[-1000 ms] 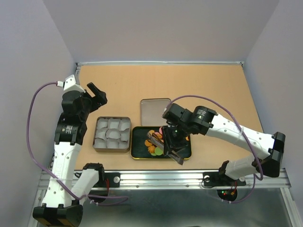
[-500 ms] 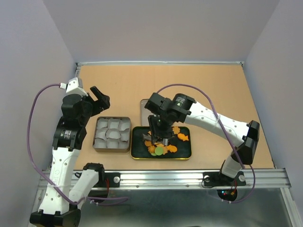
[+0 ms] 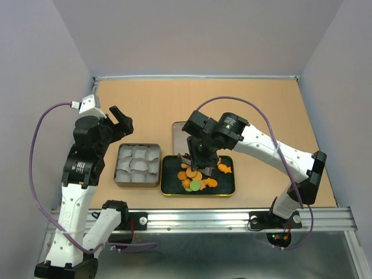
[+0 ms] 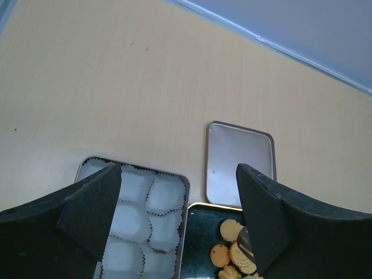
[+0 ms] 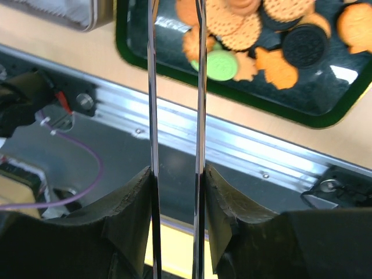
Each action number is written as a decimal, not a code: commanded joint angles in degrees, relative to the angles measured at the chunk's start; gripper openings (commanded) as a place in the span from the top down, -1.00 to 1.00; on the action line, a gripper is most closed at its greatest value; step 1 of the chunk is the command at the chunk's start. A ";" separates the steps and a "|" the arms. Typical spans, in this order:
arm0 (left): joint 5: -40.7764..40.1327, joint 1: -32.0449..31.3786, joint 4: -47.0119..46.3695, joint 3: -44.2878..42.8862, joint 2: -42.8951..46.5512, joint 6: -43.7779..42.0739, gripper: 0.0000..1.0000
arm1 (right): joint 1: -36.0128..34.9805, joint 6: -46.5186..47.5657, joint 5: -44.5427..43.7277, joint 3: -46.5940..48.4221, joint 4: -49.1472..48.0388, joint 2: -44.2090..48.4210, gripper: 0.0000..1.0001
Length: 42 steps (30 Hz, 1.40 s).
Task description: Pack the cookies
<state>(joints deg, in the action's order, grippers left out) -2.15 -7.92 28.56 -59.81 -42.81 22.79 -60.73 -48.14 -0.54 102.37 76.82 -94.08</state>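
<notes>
The cookies [image 3: 199,176] lie in a heap on a dark green tray [image 3: 172,181] with a gold rim; round tan, orange, green and black ones and orange fish shapes show [image 5: 222,64]. My right gripper [image 3: 201,158] hangs over the heap, shut on a pair of metal tongs [image 5: 152,116]. The two blades run between the fingers up past the cookies, and their tips are cut off at the top of the right wrist view. My left gripper [image 3: 120,119] is open and holds nothing, up and to the left of the tin [image 3: 138,164].
The open tin [image 4: 139,209] is lined with empty white paper cups and sits left of the tray. Its flat lid [image 3: 185,135] lies behind the tray. The metal rail [image 5: 244,145] runs along the table's near edge.
My right gripper has swung with the tongs from the tray's near edge back over the cookie heap, and the tongs now point more steeply down. The left arm has barely shifted.
</notes>
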 commanded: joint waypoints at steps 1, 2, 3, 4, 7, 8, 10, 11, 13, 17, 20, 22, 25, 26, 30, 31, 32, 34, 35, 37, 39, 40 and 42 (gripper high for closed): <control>0.40 -0.34 -0.34 -1.89 0.27 -0.73 -0.82 | 0.44 -0.46 -6.22 -1.81 2.81 2.15 0.14; 0.48 -0.34 -0.26 -1.97 0.18 -0.73 -0.82 | 0.44 -0.55 -7.97 -2.17 2.81 2.15 0.14; 0.48 -0.34 -0.17 -1.98 0.18 -0.81 -0.82 | 0.44 -0.73 -8.86 -2.52 2.81 2.24 0.14; 0.57 -0.34 -0.08 -2.06 0.09 -0.64 -0.82 | 0.52 -0.81 -9.65 -2.78 2.73 2.15 0.14; 0.83 -0.34 0.53 -1.89 0.18 -0.46 -0.82 | 1.31 0.06 -11.42 -3.31 2.72 1.36 0.14; 1.01 -0.34 0.71 -1.80 0.27 -0.55 -0.82 | 1.40 0.32 -11.33 -3.05 2.72 1.01 0.14; 0.92 -0.34 0.89 -1.80 0.53 -0.29 -0.82 | 1.40 1.03 -10.63 -2.61 2.46 0.31 0.14; 0.84 -0.34 1.24 -1.80 0.62 -0.29 -0.82 | 1.40 1.38 -10.02 -2.52 2.11 -0.13 0.14; 0.66 -0.34 1.59 -1.97 0.79 -0.29 -0.82 | 1.40 2.52 -6.77 -3.75 -0.68 -0.05 0.14; -0.13 -0.34 2.82 -2.41 1.15 -0.46 -0.82 | 1.40 2.97 -2.37 -7.79 -5.79 1.44 0.14; -0.66 -0.34 3.78 -2.68 1.67 -0.72 -0.82 | 1.40 3.14 -1.05 -9.90 -6.85 1.27 0.14; -1.01 -0.34 4.14 -2.77 1.94 -0.81 -0.82 | 1.40 3.31 -1.13 -10.61 -7.21 1.01 0.14; -1.45 -0.34 5.19 -2.94 2.46 -1.08 -0.82 | 1.40 3.58 -1.13 -11.75 -7.65 0.48 0.14; -1.62 -0.34 5.37 -2.94 2.46 -1.16 -0.82 | 1.40 3.75 -1.05 -11.93 -7.73 0.22 0.14; -1.63 -0.34 5.81 -2.85 2.73 -1.43 -0.82 | 1.40 3.93 -0.43 -12.37 -8.70 -0.75 0.14; -1.63 -0.34 5.81 -2.85 2.64 -1.60 -0.82 | 1.40 4.02 -0.26 -12.45 -9.05 -0.84 0.14; -1.71 -0.34 5.90 -2.85 2.64 -1.78 -0.82 | 1.40 3.93 -0.17 -12.54 -9.31 -1.19 0.14; -1.71 -0.34 5.72 -2.85 2.55 -1.95 -0.82 | 1.40 3.93 0.18 -12.72 -9.67 -1.80 0.14; -1.71 -0.34 5.72 -2.94 2.64 -1.96 -0.82 | 1.40 4.02 0.18 -12.81 -9.84 -1.98 0.14; -1.63 -0.34 5.63 -2.77 2.64 -2.13 -0.82 | 1.40 3.93 0.18 -13.24 -10.28 -2.24 0.14; -1.63 -0.34 5.55 -2.68 2.73 -2.22 -0.83 | 1.49 3.93 1.66 -13.51 -10.46 -2.59 0.14; -1.71 -0.34 5.55 -2.59 2.64 -2.22 -0.83 | 1.40 3.93 1.94 -13.60 -10.63 -2.68 0.15; -1.71 -0.34 5.37 -2.50 2.82 -2.31 -0.83 | 1.40 3.76 2.29 -14.12 -10.63 -2.77 0.15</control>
<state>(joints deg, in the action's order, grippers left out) -3.29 -7.94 34.65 -60.05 -40.71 21.67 -59.27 -44.80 -0.08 89.14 68.14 -97.01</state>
